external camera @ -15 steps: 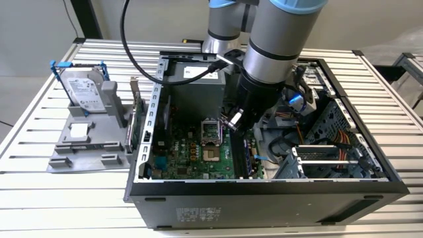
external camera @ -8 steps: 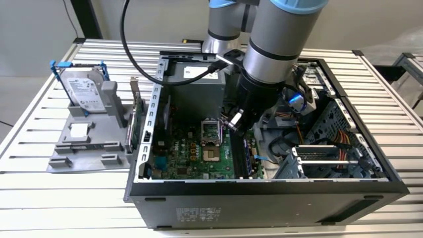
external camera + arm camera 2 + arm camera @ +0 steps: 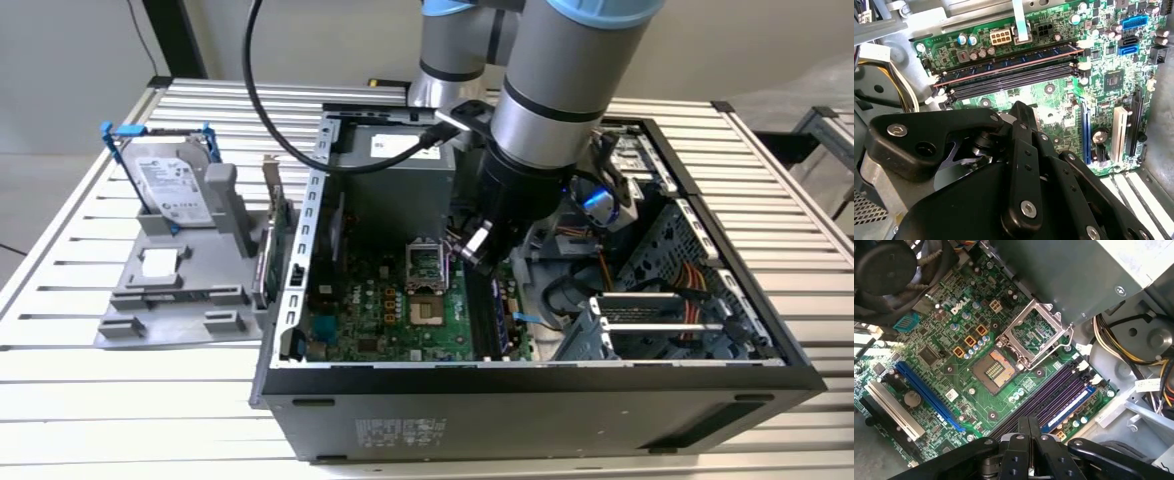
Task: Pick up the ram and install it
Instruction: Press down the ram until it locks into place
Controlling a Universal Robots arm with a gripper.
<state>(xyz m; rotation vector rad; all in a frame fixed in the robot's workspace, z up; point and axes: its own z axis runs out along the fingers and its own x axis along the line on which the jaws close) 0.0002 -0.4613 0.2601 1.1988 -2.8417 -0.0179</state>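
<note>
brand logo [image 3: 958, 307] on the motherboard [image 3: 979, 407]

open pc case [image 3: 534, 400] on slatted table [image 3: 80, 400]; hard drive [image 3: 171, 188] upright in grey stand [image 3: 174, 300]; motherboard [image 3: 387, 320] inside

A robotics lab or test workshop: an open computer case [image 3: 534, 400] lies on a slatted aluminium bench [image 3: 80, 400] under an industrial arm [image 3: 561, 90], with a hard drive [image 3: 174, 185] propped in a grey fixture [image 3: 167, 300] beside it.

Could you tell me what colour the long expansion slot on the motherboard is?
Blue; the expansion slot shows best in the first wrist view.
</note>
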